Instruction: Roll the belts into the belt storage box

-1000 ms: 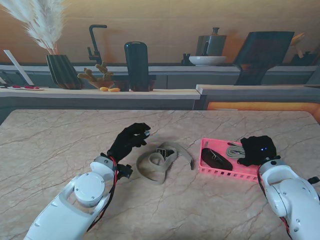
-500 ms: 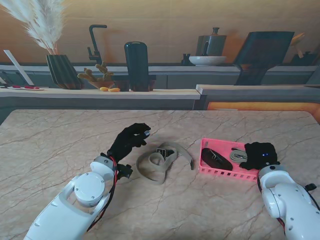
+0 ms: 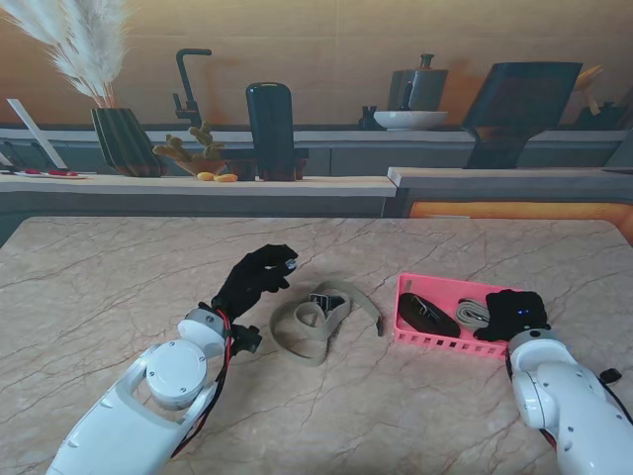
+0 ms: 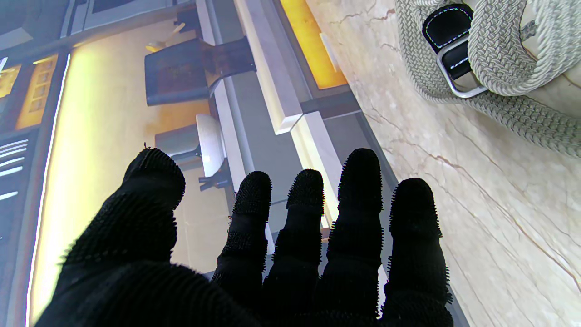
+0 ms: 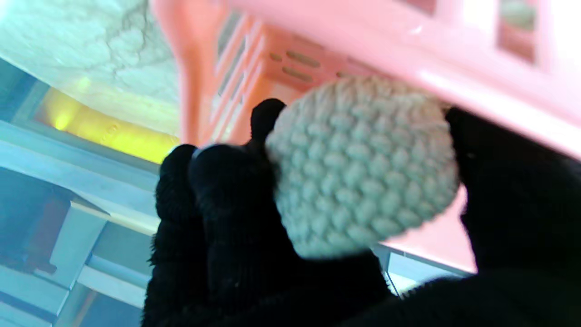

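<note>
A pink belt storage box (image 3: 415,338) stands on the table at the right, holding a rolled black belt (image 3: 427,315). My right hand (image 3: 512,317) sits at the box's right end, shut on a rolled grey woven belt (image 3: 472,314); in the right wrist view the roll (image 5: 363,165) is pinched between thumb and fingers (image 5: 227,204) inside the box (image 5: 476,100). A loose beige woven belt (image 3: 315,322) with a dark buckle lies at the table's middle. My left hand (image 3: 255,278) hovers open just left of it, fingers (image 4: 358,200) spread, the belt (image 4: 499,59) beside them.
Marble table top (image 3: 119,287) spreads around both arms. Beyond its far edge runs a counter with a dark vase (image 3: 270,131), a plant pot (image 3: 127,141), a bowl (image 3: 409,119) and a faucet.
My right hand has drawn nearer to me along the box's right end, carrying the grey roll lower into the box. The left hand and beige belt stayed still.
</note>
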Motion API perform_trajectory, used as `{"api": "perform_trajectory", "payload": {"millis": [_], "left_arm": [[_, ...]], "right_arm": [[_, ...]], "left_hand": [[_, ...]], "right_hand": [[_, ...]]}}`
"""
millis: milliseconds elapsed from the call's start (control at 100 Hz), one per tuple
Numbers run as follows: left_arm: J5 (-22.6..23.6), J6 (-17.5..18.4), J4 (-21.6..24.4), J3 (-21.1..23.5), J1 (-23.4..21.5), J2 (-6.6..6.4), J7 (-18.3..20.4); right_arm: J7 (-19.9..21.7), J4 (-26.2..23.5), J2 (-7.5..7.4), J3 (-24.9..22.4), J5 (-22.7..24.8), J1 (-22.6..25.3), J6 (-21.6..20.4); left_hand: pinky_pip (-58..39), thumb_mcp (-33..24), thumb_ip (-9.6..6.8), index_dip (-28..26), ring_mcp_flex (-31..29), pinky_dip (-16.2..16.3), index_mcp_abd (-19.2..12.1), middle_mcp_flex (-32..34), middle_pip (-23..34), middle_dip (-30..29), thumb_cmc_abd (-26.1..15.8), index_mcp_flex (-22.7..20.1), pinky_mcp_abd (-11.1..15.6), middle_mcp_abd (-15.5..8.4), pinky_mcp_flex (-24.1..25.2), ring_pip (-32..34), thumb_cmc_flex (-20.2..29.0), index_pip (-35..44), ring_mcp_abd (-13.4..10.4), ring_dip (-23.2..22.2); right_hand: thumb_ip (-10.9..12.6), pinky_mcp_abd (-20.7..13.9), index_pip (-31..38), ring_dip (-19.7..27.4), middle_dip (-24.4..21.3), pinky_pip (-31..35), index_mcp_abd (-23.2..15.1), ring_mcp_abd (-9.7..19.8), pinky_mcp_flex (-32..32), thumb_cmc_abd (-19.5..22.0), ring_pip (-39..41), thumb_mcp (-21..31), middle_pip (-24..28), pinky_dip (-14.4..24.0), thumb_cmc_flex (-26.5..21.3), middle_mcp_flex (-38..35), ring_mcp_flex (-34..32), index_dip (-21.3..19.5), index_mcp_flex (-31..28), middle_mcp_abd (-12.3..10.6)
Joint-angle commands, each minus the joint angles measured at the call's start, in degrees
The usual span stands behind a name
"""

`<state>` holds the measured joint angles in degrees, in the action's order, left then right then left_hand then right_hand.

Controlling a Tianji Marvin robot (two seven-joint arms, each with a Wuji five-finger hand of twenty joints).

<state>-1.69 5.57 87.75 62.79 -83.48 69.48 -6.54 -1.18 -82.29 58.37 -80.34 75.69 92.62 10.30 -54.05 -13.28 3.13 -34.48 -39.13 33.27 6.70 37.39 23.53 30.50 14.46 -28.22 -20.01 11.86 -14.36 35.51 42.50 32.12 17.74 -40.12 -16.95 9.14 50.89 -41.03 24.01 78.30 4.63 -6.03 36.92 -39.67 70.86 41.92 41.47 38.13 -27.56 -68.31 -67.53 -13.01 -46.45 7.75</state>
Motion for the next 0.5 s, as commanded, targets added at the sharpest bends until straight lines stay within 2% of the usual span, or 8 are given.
{"api": "perform_trajectory", "payload": {"millis": [0,180,280,330,360,400,480,490], "left_arm": [[-0.09,-0.24,0.29,0.11,-0.29,0.23,-0.01],[-0.10,-0.62,0.48,0.22,-0.42,0.37,-0.58],[-0.29,-0.88,0.65,0.26,-0.50,0.45,-0.80],[-0.34,-0.98,0.69,0.26,-0.52,0.48,-0.89],[-0.38,-1.04,0.72,0.27,-0.53,0.49,-0.93],[-0.45,-1.11,0.78,0.30,-0.57,0.51,-0.99],[-0.50,-1.18,0.87,0.34,-0.64,0.57,-1.24],[-0.50,-1.19,0.88,0.35,-0.65,0.58,-1.26]], "right_arm": [[0.85,0.55,0.20,0.31,-0.33,0.21,0.43],[2.62,0.25,0.15,0.25,-0.20,0.39,1.09],[3.34,-0.49,0.14,-0.11,0.32,0.85,1.20],[3.56,-0.83,0.14,-0.32,0.65,1.06,1.21],[3.44,-0.97,0.16,-0.40,0.81,1.15,1.28],[3.11,-1.12,0.18,-0.44,1.09,1.25,1.50],[2.13,-1.29,0.20,-0.43,2.00,1.38,2.00],[2.03,-1.31,0.20,-0.42,2.16,1.39,2.06]], "left_hand": [[0.07,1.42,-2.22,-0.62,-0.32,0.32,-2.16,-0.26,0.02,0.56,-2.03,-0.75,0.74,-1.33,-0.33,1.11,1.12,-1.60,-0.73,0.07],[-0.39,1.71,-2.24,-0.62,-0.64,0.35,-1.94,0.02,0.46,0.89,-3.05,-1.03,0.67,-0.88,-0.45,1.72,1.42,-1.46,-0.50,-0.24],[-0.61,2.00,-2.25,-0.58,-0.62,0.36,-1.83,0.14,0.67,1.05,-3.55,-1.16,0.53,-0.71,-0.41,1.91,1.61,-1.44,-0.32,-0.32],[-0.67,2.19,-2.24,-0.57,-0.67,0.34,-1.87,0.18,0.73,1.10,-3.76,-1.20,0.46,-0.70,-0.37,2.00,1.60,-1.45,-0.31,-0.35],[-0.73,2.26,-2.26,-0.57,-0.69,0.33,-1.78,0.22,0.79,1.14,-3.85,-1.28,0.47,-0.70,-0.38,2.04,1.72,-1.42,-0.28,-0.36],[-0.79,2.34,-2.29,-0.56,-0.61,0.31,-1.69,0.23,0.86,1.20,-4.00,-1.29,0.55,-0.57,-0.37,2.05,1.93,-1.41,-0.22,-0.36],[-0.93,2.59,-2.31,-0.57,-0.73,0.27,-1.74,0.30,0.97,1.28,-4.22,-1.38,0.49,-0.64,-0.44,2.17,2.08,-1.34,-0.25,-0.36],[-0.97,2.65,-2.31,-0.58,-0.76,0.27,-1.70,0.20,0.90,1.26,-4.19,-1.42,0.52,0.44,-0.47,2.19,2.09,-1.32,-0.28,-0.36]], "right_hand": [[3.68,1.42,4.81,1.19,-0.75,-2.61,-14.94,-0.27,-3.02,8.30,-4.32,5.64,-1.05,-1.54,-10.41,2.21,2.15,-3.01,-2.45,2.05],[4.07,2.80,1.80,3.27,-1.04,-9.17,-13.11,-2.05,-7.73,5.70,-17.13,5.47,-3.59,-2.91,-6.50,8.22,8.29,-4.60,3.27,2.02],[4.53,2.83,-6.52,2.72,-1.00,-11.32,-10.94,-2.36,-9.11,4.40,-20.25,8.74,-4.29,-2.26,-2.83,11.26,10.53,-9.84,3.83,2.40],[6.18,2.79,-9.27,2.87,-0.97,-11.98,-9.91,-2.43,-9.66,4.33,-21.05,9.86,-4.39,-2.24,-1.00,12.58,11.62,-11.19,4.37,2.67],[7.36,2.80,-11.94,2.82,-0.95,-12.21,-9.26,-2.60,-9.83,4.65,-21.25,9.92,-4.26,-2.01,-0.17,13.22,12.07,-13.99,4.39,2.87],[10.19,2.87,-14.00,2.85,-0.85,-12.44,-8.39,-2.74,-10.15,4.86,-21.37,9.59,-4.06,-1.91,1.36,14.06,12.57,-15.73,4.89,3.16],[10.50,3.05,-15.65,2.95,-0.72,-12.60,-7.51,-3.23,-10.74,5.28,-21.69,7.75,-3.84,-1.74,2.18,15.59,13.86,-16.92,6.32,3.67],[10.50,3.05,-15.78,2.98,-0.74,-12.65,-7.39,-3.32,-10.87,5.29,-21.80,7.63,-3.91,-1.75,2.32,15.82,14.12,-16.95,6.54,3.79]]}}
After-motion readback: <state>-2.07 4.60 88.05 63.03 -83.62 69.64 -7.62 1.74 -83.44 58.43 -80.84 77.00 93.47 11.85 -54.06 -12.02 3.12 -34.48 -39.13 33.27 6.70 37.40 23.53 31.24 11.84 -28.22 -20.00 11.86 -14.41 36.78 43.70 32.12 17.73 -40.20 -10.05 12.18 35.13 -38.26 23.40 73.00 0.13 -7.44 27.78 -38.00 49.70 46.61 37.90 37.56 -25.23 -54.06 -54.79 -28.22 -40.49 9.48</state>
